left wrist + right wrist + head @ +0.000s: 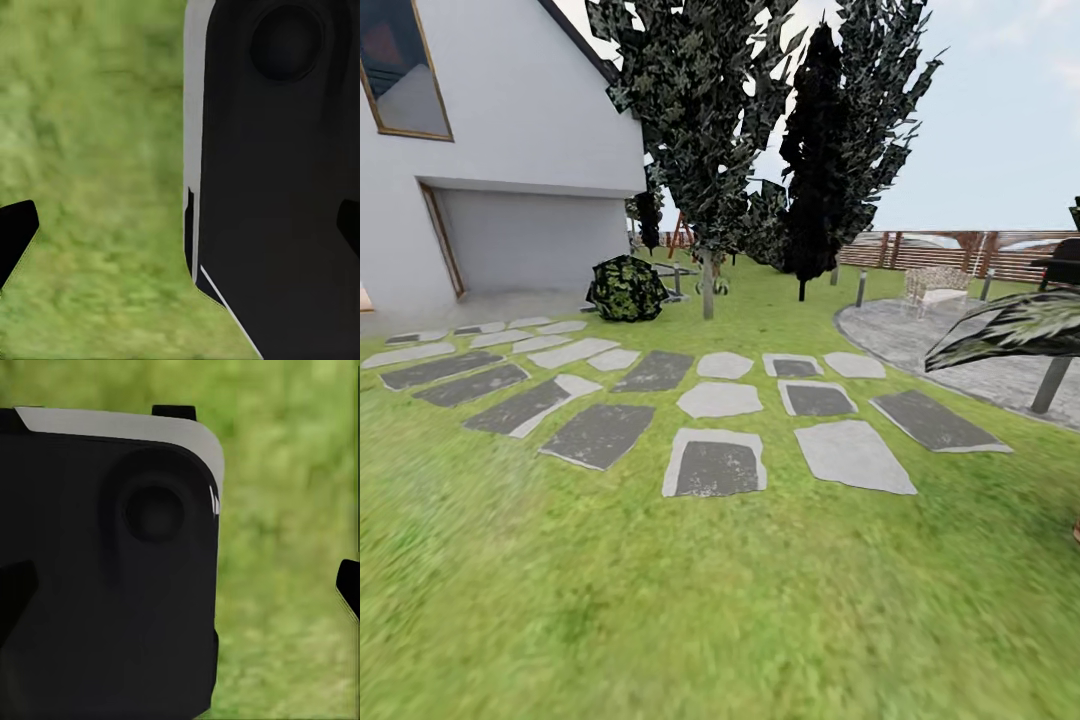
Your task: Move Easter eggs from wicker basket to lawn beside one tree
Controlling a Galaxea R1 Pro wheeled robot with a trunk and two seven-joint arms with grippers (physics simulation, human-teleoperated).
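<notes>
Head view: I'm over the lawn [690, 600], grass filling the foreground. The landmark is the patch of grey paving stones [715, 465]; everything below is placed from it. Beyond the stones stands a thin-trunked tree [707, 285] with a dark leafy crown, rooted in the grass. Just beside that trunk, on the house side, sits a round dark-green bush [626, 288]. Further along from the tree, away from the house, a narrow near-black cypress [812, 160]. The white house [500, 150] with its garage door lies past the stones' left end. Off the stones' right end is a round paved patio [950, 345], with a wooden fence [960, 250] behind it. A drooping leaf frond [1010, 330] hangs over the patio edge. Eggs and basket aren't in frame.

Left wrist view: my left gripper [187, 229] points down at blurred grass; one dark fingertip [15, 232] at each picture edge, far apart, so jaws spread, nothing between them. A large black robot body part [277, 187] fills the side.

Right wrist view: same story. Right gripper [184, 589] over grass, fingertip [349, 585] at the edge, jaws spread, holding nothing. Black body panel [105, 570] with grey trim blocks half.
</notes>
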